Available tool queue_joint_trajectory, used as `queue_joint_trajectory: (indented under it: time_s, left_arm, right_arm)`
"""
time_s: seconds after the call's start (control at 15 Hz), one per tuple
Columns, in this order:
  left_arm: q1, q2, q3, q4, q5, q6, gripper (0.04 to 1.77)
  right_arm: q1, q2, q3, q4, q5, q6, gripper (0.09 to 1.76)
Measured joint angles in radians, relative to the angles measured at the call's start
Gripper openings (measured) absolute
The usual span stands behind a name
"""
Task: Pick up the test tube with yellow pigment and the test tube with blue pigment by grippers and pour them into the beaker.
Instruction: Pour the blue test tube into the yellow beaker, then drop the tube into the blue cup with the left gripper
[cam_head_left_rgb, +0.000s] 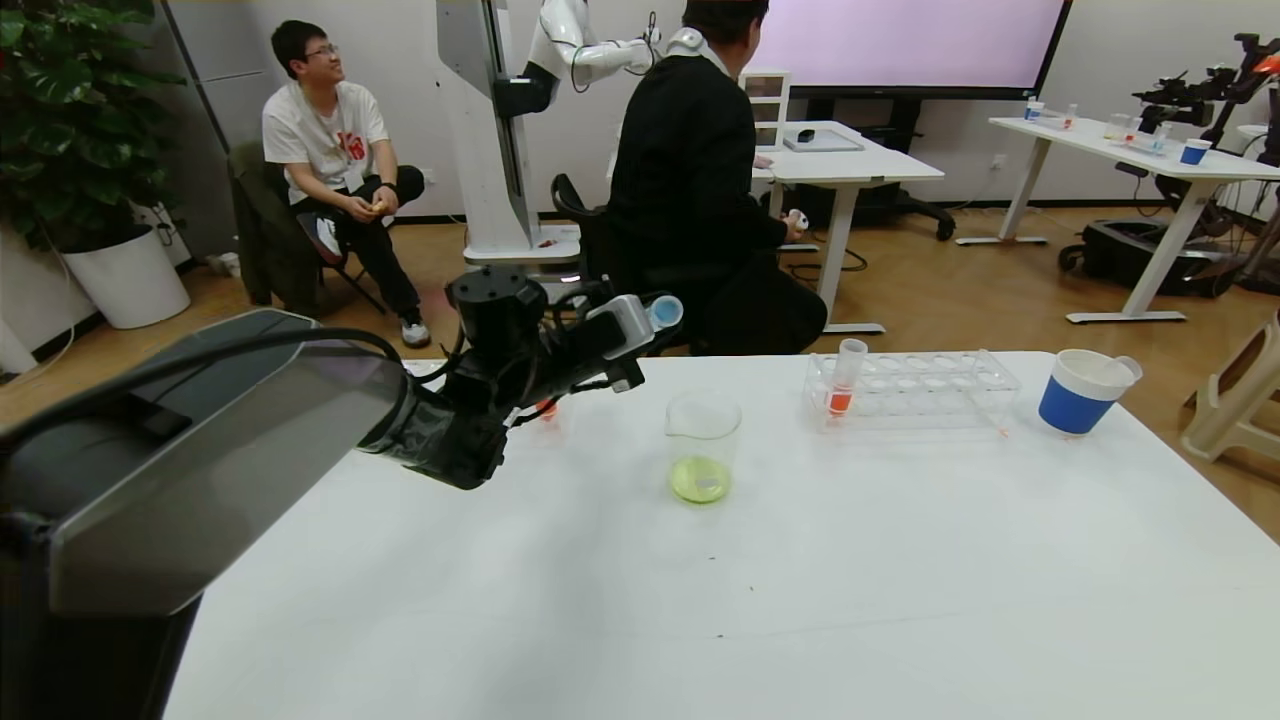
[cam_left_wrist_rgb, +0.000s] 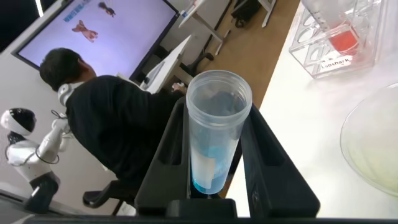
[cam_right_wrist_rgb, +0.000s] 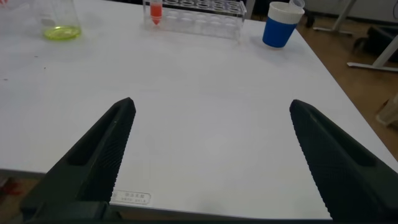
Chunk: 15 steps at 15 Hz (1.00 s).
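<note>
My left gripper (cam_head_left_rgb: 640, 335) is shut on the test tube with blue pigment (cam_head_left_rgb: 666, 312), held in the air to the left of and above the beaker (cam_head_left_rgb: 703, 430). In the left wrist view the tube (cam_left_wrist_rgb: 214, 134) sits between the fingers (cam_left_wrist_rgb: 158, 162), open mouth pointing up and toward the camera, with cyan liquid at its closed end. The beaker holds yellow-green liquid at its bottom; its rim (cam_left_wrist_rgb: 373, 149) shows in the left wrist view. The test tube with yellow pigment is out of view. My right gripper (cam_right_wrist_rgb: 212, 104) is open and empty, low over the table's near side.
A clear tube rack (cam_head_left_rgb: 915, 392) stands right of the beaker with an orange-liquid tube (cam_head_left_rgb: 845, 385) in its left end. A blue cup with a white rim (cam_head_left_rgb: 1080, 395) stands at the far right. Another orange tube (cam_head_left_rgb: 547, 408) sits behind my left gripper. People sit beyond the table's far edge.
</note>
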Motion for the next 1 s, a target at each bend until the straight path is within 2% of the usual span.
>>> queue_joint_trajectory:
  time_s: [0.27, 0.53, 1.0]
  left_arm:
    - [0.002, 0.029, -0.016, -0.007, -0.089, 0.143, 0.50]
    - [0.001, 0.040, -0.022, -0.007, -0.153, 0.264, 0.50]
    - [-0.005, 0.053, -0.023, -0.006, -0.216, 0.448, 0.50]
  right_arm:
    - [0.000, 0.000, 0.000, 0.000, 0.000, 0.000, 1.73]
    - [0.000, 0.000, 0.000, 0.000, 0.000, 0.000, 1.73]
    - [0.000, 0.000, 0.000, 0.000, 0.000, 0.000, 1.73]
